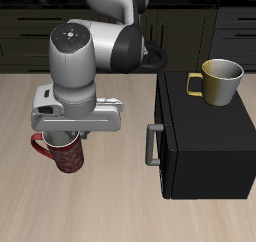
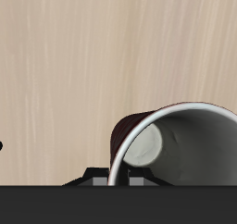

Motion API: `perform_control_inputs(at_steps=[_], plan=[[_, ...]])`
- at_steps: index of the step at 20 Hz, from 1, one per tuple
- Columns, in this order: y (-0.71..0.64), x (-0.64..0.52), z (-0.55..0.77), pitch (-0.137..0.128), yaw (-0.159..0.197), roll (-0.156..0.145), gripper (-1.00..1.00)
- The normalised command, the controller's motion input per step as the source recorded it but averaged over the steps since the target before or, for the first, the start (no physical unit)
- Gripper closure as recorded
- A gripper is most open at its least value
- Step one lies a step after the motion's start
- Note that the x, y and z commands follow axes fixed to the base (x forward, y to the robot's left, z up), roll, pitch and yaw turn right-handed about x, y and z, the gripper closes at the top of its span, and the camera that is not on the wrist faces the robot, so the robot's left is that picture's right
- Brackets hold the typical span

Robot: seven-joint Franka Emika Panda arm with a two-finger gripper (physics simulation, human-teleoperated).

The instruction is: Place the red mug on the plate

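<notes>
Here the gripper [image 1: 72, 138] sits directly over the red mug [image 1: 63, 153], with the mug's rim tucked up under the hand. In the wrist view the rim [image 2: 176, 144] passes right by the dark finger tips, which suggests one finger inside the wall and one outside, yet the fingers are mostly cut off, so I cannot tell whether they are closed on it or merely straddling it. Neither view shows whether the mug rests on the table [image 1: 20, 186] or hangs just above it.

If the step in hand is the grasp, it is best done by pinching the wall squarely, away from the loop handle [image 1: 37, 146] that sticks out to one side of the hand, then lifting straight up so the mug does not swing. The plate appears in neither view, so its place relative to the hand is unknown.

The mug is a speckled dark red cylinder with a smooth grey-white inside. The table is pale wood grain. Well off to the side stands a matte black cabinet [image 1: 205, 146] with a grey bar handle, carrying a yellow-olive and grey-white mug [image 1: 220, 81].
</notes>
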Motion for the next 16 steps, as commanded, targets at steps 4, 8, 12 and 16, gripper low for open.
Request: perform_control_inputs(at_steps=[4, 8, 12, 16], plan=[[-0.16, -0.36, -0.03, -0.025, -0.013, -0.022, 1.00], [-0.13, -0.51, -0.04, -0.052, 0.005, 0.002, 1.00], [-0.09, -0.46, 0.02, -0.018, -0.033, 0.020, 1.00], [-0.06, -0.53, 0.03, -0.022, -0.007, 0.036, 1.00]])
